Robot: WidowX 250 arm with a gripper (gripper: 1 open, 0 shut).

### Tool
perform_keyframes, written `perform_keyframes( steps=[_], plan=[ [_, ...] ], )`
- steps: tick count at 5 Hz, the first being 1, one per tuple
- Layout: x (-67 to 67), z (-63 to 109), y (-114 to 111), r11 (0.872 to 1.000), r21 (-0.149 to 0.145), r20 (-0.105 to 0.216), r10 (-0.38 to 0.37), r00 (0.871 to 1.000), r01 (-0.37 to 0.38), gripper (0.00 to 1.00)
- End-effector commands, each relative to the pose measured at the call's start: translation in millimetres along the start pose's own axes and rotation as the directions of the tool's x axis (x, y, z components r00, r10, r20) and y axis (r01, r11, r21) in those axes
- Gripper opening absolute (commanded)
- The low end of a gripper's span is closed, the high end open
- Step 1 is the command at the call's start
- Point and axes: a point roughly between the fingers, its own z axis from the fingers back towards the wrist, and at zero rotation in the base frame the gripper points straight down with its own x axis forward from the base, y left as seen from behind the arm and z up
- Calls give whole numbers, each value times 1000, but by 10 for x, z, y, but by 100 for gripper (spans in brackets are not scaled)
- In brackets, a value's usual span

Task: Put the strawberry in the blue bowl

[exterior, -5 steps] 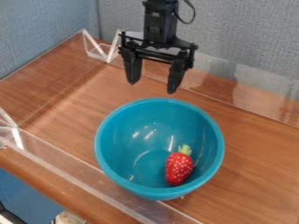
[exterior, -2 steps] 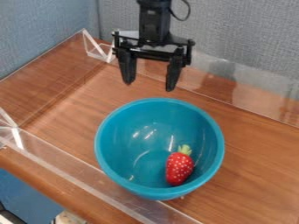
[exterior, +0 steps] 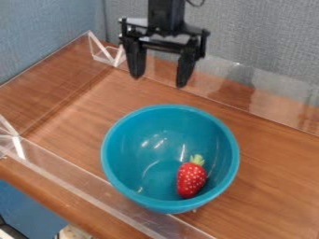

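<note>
Camera view, the only one: we read no brand, label or writing on anything shown. We count one blue bowl [exterior: 170, 159], one strawberry [exterior: 192, 176] and one gripper [exterior: 159, 71]. The bowl, a deep glossy teal-blue round with a plain smooth rim, stands on the wooden worktop [exterior: 69, 89] toward the near edge. The strawberry lies inside the bowl, on the right-hand part of its floor and against the inner wall, its green leafy top pointing up and away from us and its red body toward us. The gripper is black and hangs above the worktop behind the bowl, pointing downward; we see its two fingers [exterior: 134, 62] spread wide apart, with nothing between them and nothing touched. Both fingertips are clear of the bowl's rim and well apart from the strawberry. Clear plastic walls [exterior: 37, 161] border the worktop: one runs along the near edge just in front of the bowl, and another stands along the far side behind the gripper. Beyond the far wall we see a grey-blue textured backdrop [exterior: 50, 28].
</note>
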Motion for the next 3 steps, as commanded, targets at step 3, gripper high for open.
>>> perform_keyframes(
  steps=[3],
  plan=[
    [76,128,-103,989,11,70,-148,987,148,100]
  ],
)
